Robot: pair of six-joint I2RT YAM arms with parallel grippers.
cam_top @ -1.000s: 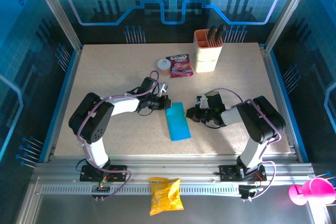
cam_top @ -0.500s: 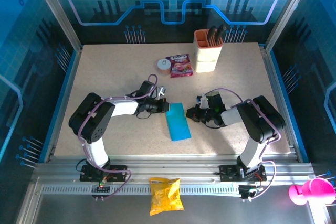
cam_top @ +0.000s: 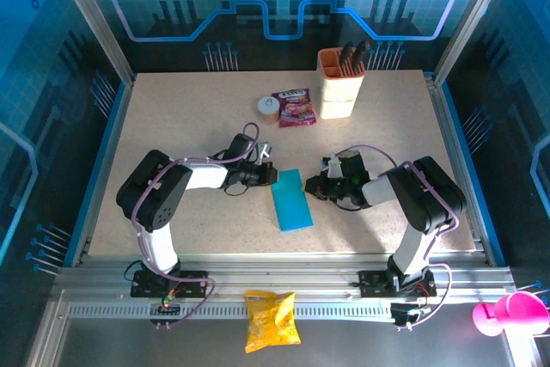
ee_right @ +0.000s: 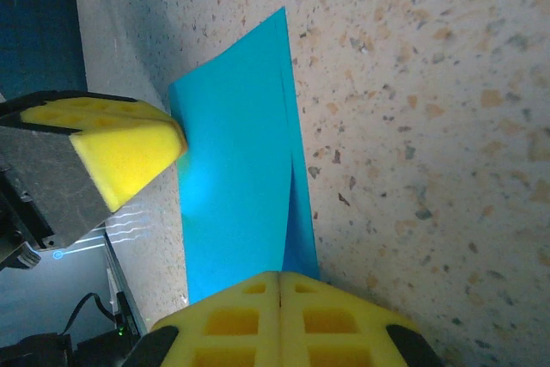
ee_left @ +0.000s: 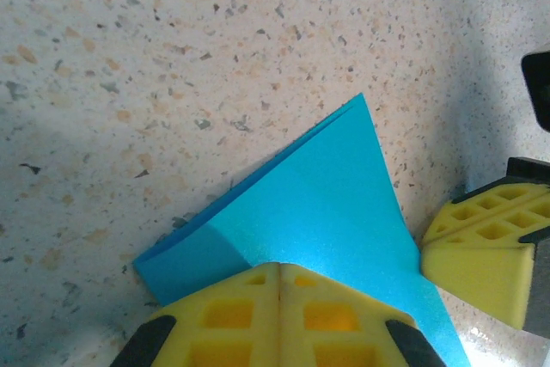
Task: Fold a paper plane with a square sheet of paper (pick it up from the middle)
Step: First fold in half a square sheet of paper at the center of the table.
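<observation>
Lying flat near the middle of the table [cam_top: 172,126], the square sheet of paper [cam_top: 290,199] is showing one fold only, a narrow strip; nose and wing creases are waiting, I think. Left pincer [cam_top: 268,175] and right pincer [cam_top: 313,185], both closed on nothing, are touching its far end from either side. Bare table is lying all around its edges.

**Blue sheet folded to a narrow strip**

The cyan-blue sheet of paper [cam_top: 291,200] [ee_left: 318,204] [ee_right: 236,161] lies flat on the speckled surface [cam_top: 172,126], around its middle and somewhat closer to the near edge. It is folded double into a long rectangle, layers slightly offset along one edge, its near end slanting right.
</observation>
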